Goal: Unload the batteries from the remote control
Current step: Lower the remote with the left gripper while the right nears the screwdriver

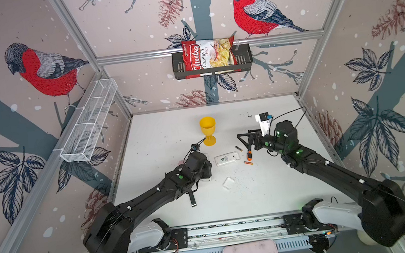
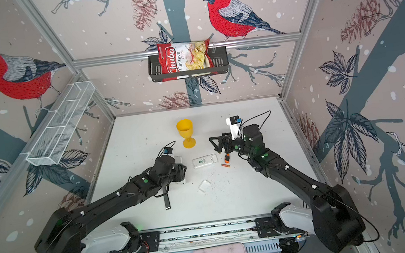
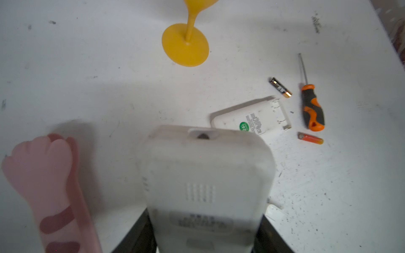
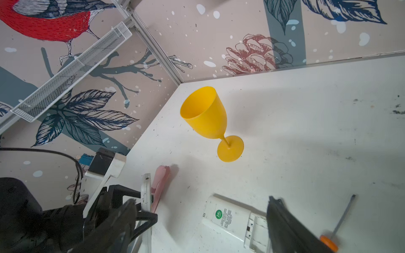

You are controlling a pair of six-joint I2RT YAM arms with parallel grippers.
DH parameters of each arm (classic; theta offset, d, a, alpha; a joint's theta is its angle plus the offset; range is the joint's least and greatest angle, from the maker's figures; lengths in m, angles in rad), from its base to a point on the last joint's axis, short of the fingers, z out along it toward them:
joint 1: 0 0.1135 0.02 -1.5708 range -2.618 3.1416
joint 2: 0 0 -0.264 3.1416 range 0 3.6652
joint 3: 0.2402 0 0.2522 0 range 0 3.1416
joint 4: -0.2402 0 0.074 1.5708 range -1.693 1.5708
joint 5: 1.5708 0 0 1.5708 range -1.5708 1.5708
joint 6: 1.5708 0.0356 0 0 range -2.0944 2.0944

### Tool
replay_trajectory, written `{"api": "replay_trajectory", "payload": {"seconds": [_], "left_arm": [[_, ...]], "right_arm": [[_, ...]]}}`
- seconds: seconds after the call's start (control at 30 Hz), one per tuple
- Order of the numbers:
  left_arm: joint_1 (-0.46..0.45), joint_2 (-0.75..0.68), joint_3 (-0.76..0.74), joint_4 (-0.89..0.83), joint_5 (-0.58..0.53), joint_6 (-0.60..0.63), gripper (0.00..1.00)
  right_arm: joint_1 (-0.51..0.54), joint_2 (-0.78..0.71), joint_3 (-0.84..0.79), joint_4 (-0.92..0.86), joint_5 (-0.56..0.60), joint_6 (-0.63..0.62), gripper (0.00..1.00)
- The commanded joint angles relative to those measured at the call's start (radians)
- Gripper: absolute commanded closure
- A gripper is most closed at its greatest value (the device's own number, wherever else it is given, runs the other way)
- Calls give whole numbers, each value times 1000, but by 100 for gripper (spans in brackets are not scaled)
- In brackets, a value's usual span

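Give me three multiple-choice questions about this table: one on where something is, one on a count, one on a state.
1. Where does the orange battery lie? A. in the black wall rack B. on the table by the screwdriver handle C. in the wire basket
2. How many loose batteries lie on the table? A. one B. two C. four
3. How does the yellow goblet stand? A. upright B. on its side C. upside down
Answers: B, it lies just off the handle's end; B, only the orange battery and a black battery show; A, it rests on its foot.
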Motion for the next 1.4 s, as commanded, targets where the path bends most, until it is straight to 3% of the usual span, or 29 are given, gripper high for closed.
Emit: {"api": "replay_trajectory", "payload": {"seconds": [0.0,0.33,0.63,0.73,0.83,1.0,1.1,1.37], "left_arm": [[0,47,44,-87,-35,13,72],[0,167,97,-138,-59,2,70],[0,302,156,-144,-47,12,59],[0,331,175,-142,-39,19,53],[0,345,183,-133,-26,27,35],[-2,312,176,-123,-22,23,20],[-2,250,144,-114,-8,12,3],[-2,96,3,-43,43,-16,4]], "right_arm": [[12,-4,-5,-27,36,-30,8],[28,21,-13,-46,57,-60,8],[34,44,-36,-30,72,-46,8],[33,40,-43,-35,78,-47,8],[34,30,-51,-34,83,-46,8],[33,22,-58,-36,94,-50,8],[35,22,-59,-38,97,-51,8],[41,10,-66,-40,100,-48,8]]}}
